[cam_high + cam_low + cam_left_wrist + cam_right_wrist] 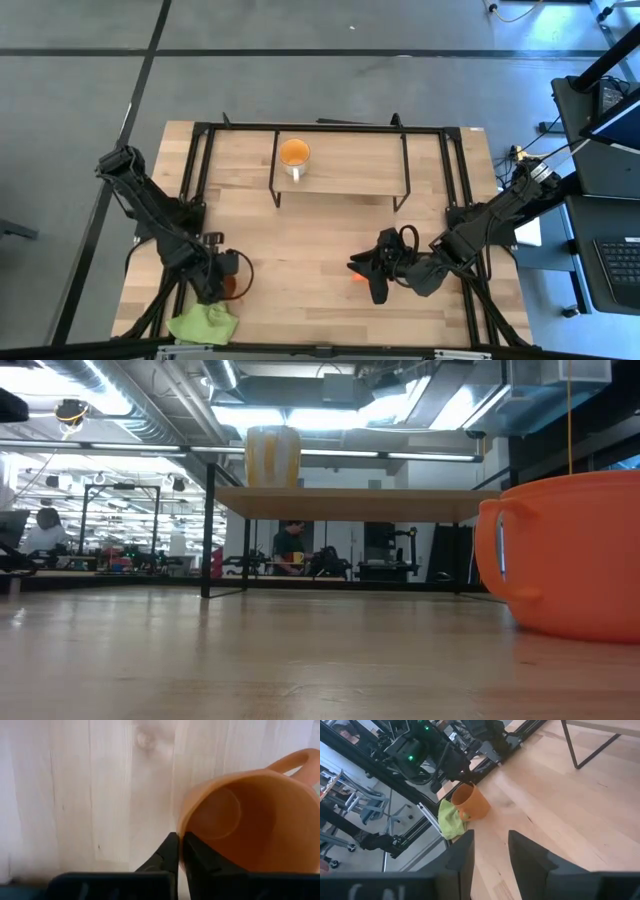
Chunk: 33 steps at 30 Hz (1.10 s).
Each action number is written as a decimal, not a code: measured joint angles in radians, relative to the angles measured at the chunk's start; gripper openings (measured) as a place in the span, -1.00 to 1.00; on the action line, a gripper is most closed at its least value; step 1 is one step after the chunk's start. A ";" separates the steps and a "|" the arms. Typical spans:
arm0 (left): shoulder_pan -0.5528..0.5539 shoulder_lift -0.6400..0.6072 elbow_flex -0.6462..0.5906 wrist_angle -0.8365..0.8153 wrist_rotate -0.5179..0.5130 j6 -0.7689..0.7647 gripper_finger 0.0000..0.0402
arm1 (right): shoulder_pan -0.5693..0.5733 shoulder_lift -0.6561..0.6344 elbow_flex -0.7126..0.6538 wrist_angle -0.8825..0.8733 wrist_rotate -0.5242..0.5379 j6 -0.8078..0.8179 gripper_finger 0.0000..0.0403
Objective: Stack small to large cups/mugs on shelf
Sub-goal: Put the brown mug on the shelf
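Left gripper (179, 851): clamped on the rim of the brown mug (250, 822), beside the green cloth (204, 323).
Right gripper (490, 851): fingers apart, holding nothing.
Shelf (350, 178): carries the white mug (294, 155).

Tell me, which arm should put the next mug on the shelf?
Left, probably. The left gripper pinches the rim of the brownish mug beside the green cloth. The right gripper hangs open and empty, so it would have to grab a mug first.

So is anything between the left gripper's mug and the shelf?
Nothing visible. Only bare table lies between the brown mug in the left gripper and the shelf, where the white mug stands.
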 joint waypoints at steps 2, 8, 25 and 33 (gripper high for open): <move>0.015 0.000 0.000 0.003 -0.008 0.058 -0.94 | 0.000 0.000 0.000 0.000 0.001 0.000 -0.40; 0.065 0.000 0.000 0.051 -0.039 0.307 -0.97 | 0.000 0.000 0.000 0.000 0.002 0.002 -0.40; 0.211 0.004 0.001 0.147 0.039 1.068 -0.95 | -0.025 0.000 0.000 -0.016 0.001 0.004 -0.40; 0.260 0.004 0.001 0.145 0.049 1.211 -0.91 | -0.026 0.000 -0.001 -0.039 0.000 0.037 -0.40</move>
